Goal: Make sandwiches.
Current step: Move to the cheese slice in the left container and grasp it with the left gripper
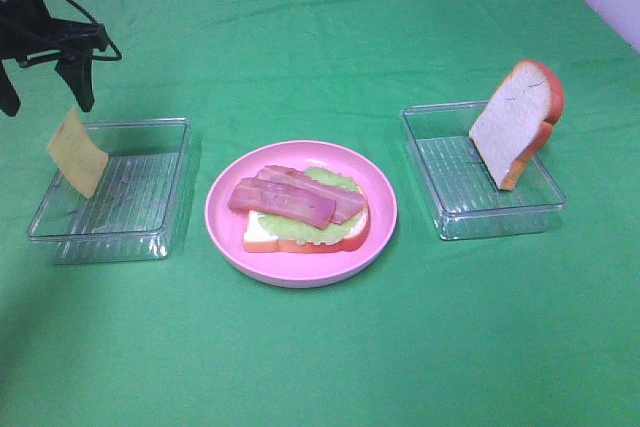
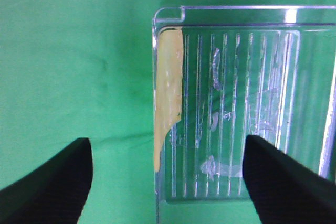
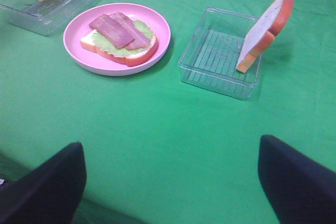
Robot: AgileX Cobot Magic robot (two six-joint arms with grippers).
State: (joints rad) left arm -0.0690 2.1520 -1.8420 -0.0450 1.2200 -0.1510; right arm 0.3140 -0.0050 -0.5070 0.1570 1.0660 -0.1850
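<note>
Although only the dark tips of its two fingers show in its wrist view, the left gripper (image 2: 168, 182) plainly stands wide open and holds nothing. The cheese square (image 2: 169, 93) appears nearly edge-on below the gap, apart from both fingers, leaning on one wall of the clear left tray (image 2: 236, 11). From the high camera this arm is cut off by the frame's corner, and whether its nearer fingertip touches the cheese cannot be told there. On the pink plate (image 1: 300, 275) between the trays lies the bottom bread slice (image 1: 258, 235), mostly hidden under a lettuce leaf (image 1: 335, 179) and two bacon strips (image 1: 290, 197). A second bread slice (image 1: 510, 122) stands tilted in the right tray (image 1: 500, 222). The right gripper (image 3: 170, 182) is out of the high view. Its wrist camera shows only the fingertips, spread wide and empty over the green cloth (image 1: 320, 367).
</note>
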